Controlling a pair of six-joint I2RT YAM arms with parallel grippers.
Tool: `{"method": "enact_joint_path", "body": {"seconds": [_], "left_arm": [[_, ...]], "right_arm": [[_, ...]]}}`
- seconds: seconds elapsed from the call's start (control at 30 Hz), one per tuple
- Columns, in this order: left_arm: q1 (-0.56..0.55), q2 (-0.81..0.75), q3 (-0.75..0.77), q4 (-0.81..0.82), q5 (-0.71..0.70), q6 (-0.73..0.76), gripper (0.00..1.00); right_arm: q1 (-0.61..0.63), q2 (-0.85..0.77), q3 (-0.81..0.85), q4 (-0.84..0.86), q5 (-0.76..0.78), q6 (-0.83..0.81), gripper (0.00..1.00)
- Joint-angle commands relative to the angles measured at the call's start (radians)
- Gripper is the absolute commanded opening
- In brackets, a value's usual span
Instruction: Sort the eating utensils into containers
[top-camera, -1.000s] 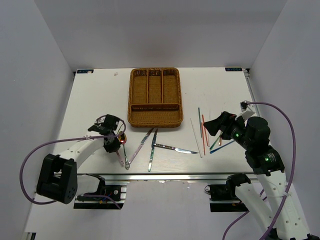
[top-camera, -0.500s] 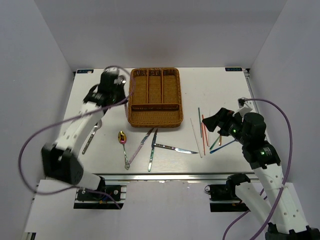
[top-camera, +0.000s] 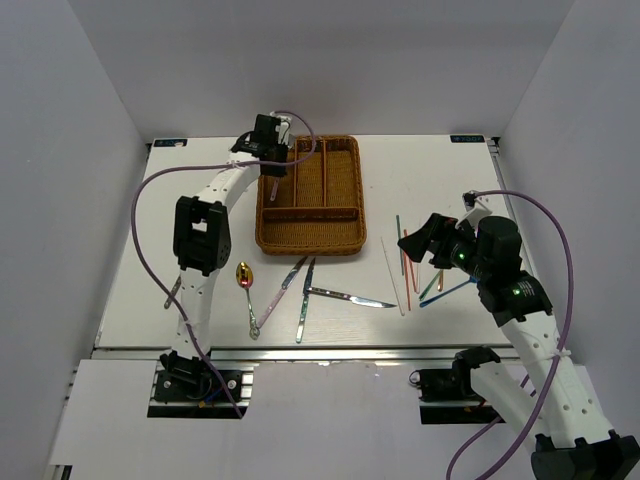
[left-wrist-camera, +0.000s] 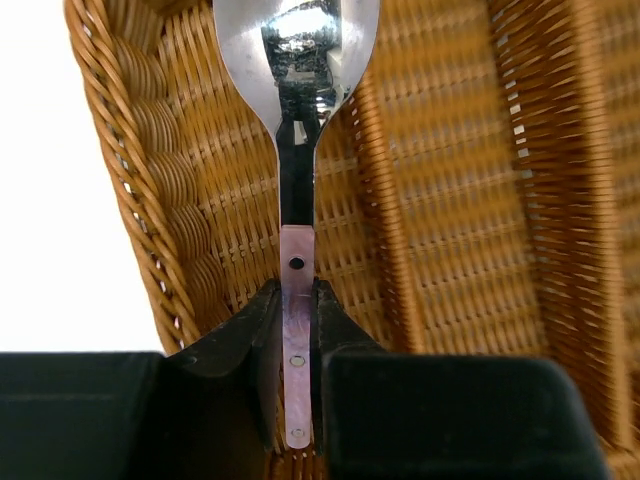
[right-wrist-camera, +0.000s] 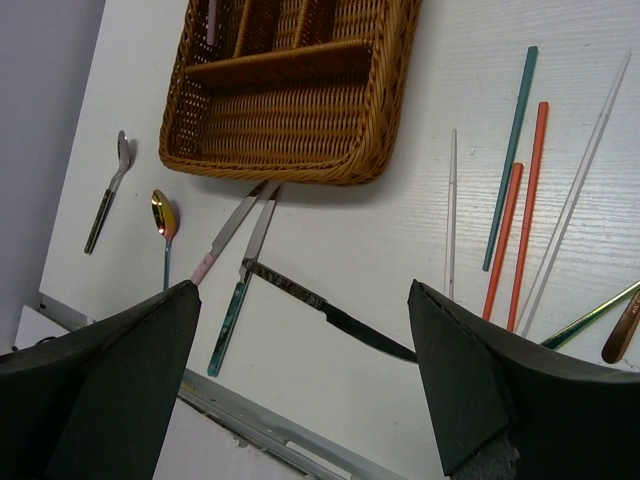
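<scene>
Moved: left gripper (top-camera: 272, 160) is now being held over the wicker tray's (top-camera: 262, 215) left long slot, away from the gold spoon (top-camera: 243, 274).
Left grip: silver spoon (left-wrist-camera: 297, 230) is being clamped by its pink handle, bowl over that slot.
Right gripper (right-wrist-camera: 300, 300): jaws are being held wide apart above the chopsticks (right-wrist-camera: 520, 200).
Knives (top-camera: 345, 297): being left lying on the table (top-camera: 450, 180), near the tray.

Left wrist cam: held spoon (left-wrist-camera: 296, 60) bowl clipped at 12 o'clock; tray (left-wrist-camera: 150, 180) runs out top, right & btm. Right wrist cam: knife (right-wrist-camera: 330, 312) tip hid behind blurry finger (right-wrist-camera: 470, 380), 5 o'clock; brown-handled piece (right-wrist-camera: 622, 338) cut at 4 o'clock, type unclear. Top cam: loose spoon (top-camera: 172, 292) partly behind left arm (top-camera: 200, 230), 9 o'clock.
</scene>
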Motion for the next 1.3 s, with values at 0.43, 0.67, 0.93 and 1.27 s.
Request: {"method": "enact_joint_path", "body": {"seconds": [0.43,0.67,0.93,1.27], "left_arm": [[0.018,-0.252,-0.161,0.199,-0.156,-0.01,0.98],[0.056,-0.563,-0.564,0.185,-0.486,-0.059,0.98],[0.259,-0.904,-0.946,0.084,-0.299,-0.223,0.98],[0.3,-0.852,-1.112,-0.027,-0.306,-0.004,0.96]], "right_arm": [[0.0,0.019,0.004,0.071,-0.036,-0.035,0.89],[-0.002,0.004,-0.033,0.113,-0.088,-0.036,0.89],[0.104,-0.047,-0.128,0.217,-0.104,-0.029,0.89],[0.124,-0.041,-0.23,0.329,-0.151,-0.036,0.89]]}}
